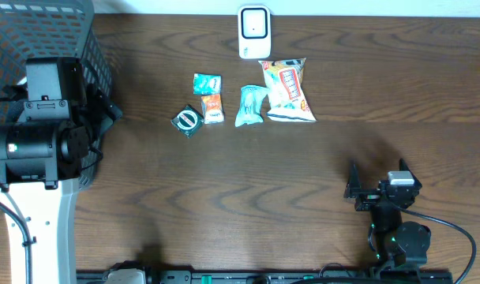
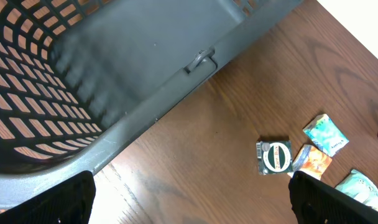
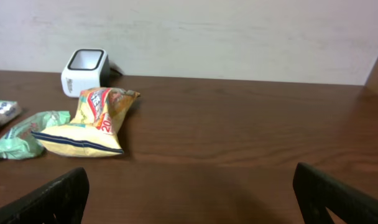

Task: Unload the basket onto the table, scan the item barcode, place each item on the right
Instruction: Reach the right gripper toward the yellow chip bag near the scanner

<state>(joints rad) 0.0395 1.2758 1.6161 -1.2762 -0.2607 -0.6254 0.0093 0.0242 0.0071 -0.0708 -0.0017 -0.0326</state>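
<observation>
A white barcode scanner (image 1: 254, 31) stands at the table's far edge, also seen from the right wrist as the scanner (image 3: 84, 70). In front of it lie a yellow chip bag (image 1: 289, 89), a light green packet (image 1: 252, 105), an orange packet (image 1: 213, 108), a teal packet (image 1: 207, 83) and a dark green packet with a round logo (image 1: 187, 120). My left gripper (image 2: 192, 208) hangs open over bare wood beside the basket, left of the packets. Open and holding nothing, my right gripper (image 1: 377, 175) sits near the front right, well short of the chip bag (image 3: 92, 121).
A grey mesh basket (image 1: 35, 31) fills the far left corner, its rim (image 2: 145, 112) just beyond my left fingers. The dark green packet (image 2: 274, 157) and teal packet (image 2: 326, 134) lie to the right in the left wrist view. A pale wall backs the table.
</observation>
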